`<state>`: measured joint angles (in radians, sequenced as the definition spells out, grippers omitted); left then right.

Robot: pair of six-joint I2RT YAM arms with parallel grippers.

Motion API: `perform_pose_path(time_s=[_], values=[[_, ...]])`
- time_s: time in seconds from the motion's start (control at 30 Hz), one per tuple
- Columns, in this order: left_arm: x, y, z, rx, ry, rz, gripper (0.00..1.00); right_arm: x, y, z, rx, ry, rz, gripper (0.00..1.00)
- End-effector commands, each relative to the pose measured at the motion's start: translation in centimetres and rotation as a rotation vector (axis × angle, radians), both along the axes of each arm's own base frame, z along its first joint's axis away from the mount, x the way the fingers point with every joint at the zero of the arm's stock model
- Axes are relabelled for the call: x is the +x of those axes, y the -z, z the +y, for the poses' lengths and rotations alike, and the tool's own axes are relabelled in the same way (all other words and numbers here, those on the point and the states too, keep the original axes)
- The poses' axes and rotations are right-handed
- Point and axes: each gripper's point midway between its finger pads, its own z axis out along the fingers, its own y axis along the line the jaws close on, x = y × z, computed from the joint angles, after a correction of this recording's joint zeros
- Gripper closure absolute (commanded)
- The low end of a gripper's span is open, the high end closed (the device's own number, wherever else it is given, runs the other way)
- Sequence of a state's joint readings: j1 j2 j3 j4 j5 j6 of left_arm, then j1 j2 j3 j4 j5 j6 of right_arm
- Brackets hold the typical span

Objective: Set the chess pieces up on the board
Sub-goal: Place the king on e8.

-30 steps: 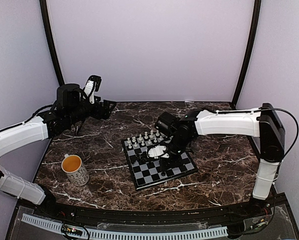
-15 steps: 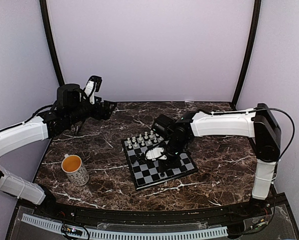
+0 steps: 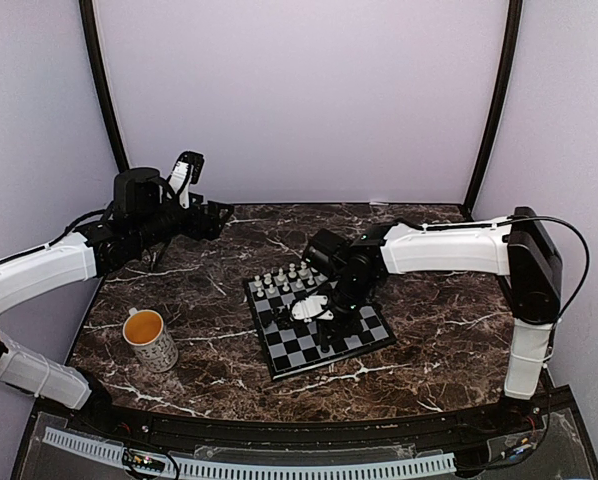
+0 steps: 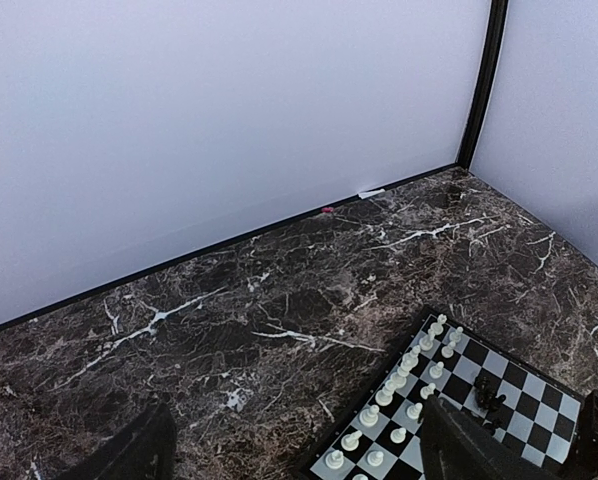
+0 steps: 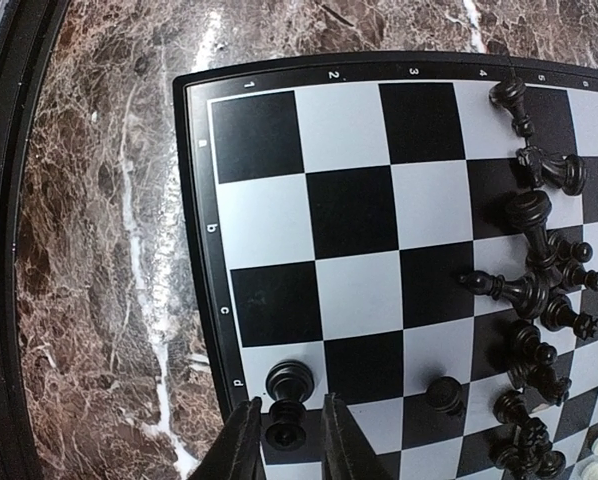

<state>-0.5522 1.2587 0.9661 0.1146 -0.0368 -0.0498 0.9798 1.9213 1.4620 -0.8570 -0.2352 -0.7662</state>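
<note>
The board lies mid-table, tilted. White chess pieces stand in two rows along its far edge; they also show in the left wrist view. Black chess pieces lie and stand bunched across the board's middle. My right gripper hangs low over the board's near-left rim. Its fingers straddle one upright black piece on the edge row, with a small gap on each side. A black pawn stands one file over. My left gripper is open and empty, high above the far-left table.
A mug with an orange inside stands on the marble tabletop at the left, near the front. Plain walls close the table at the back and sides.
My right gripper has moved a little left across the board over the last second, then held still. The left arm has not moved.
</note>
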Motion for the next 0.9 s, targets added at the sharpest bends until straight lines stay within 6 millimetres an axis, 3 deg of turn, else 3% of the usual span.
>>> perform_pose_path(time_s=[0.0, 0.63, 0.73, 0.87], values=[[-0.05, -1.18, -0.02, -0.023, 0.007, -0.018, 0.13, -0.59, 0.20, 0.57, 0.009, -0.016, 0.019, 0.78], [-0.12, -1.16, -0.18, -0.027, 0.016, -0.014, 0.13, -1.10, 0.37, 1.18, 0.013, -0.025, 0.045, 0.85], [-0.12, -1.16, -0.21, -0.027, 0.017, -0.013, 0.13, -1.00, 0.45, 1.26, 0.012, -0.021, 0.043, 0.84], [-0.12, -1.13, -0.22, -0.027, 0.018, -0.012, 0.13, -0.88, 0.02, 1.31, 0.018, -0.018, 0.034, 0.75]])
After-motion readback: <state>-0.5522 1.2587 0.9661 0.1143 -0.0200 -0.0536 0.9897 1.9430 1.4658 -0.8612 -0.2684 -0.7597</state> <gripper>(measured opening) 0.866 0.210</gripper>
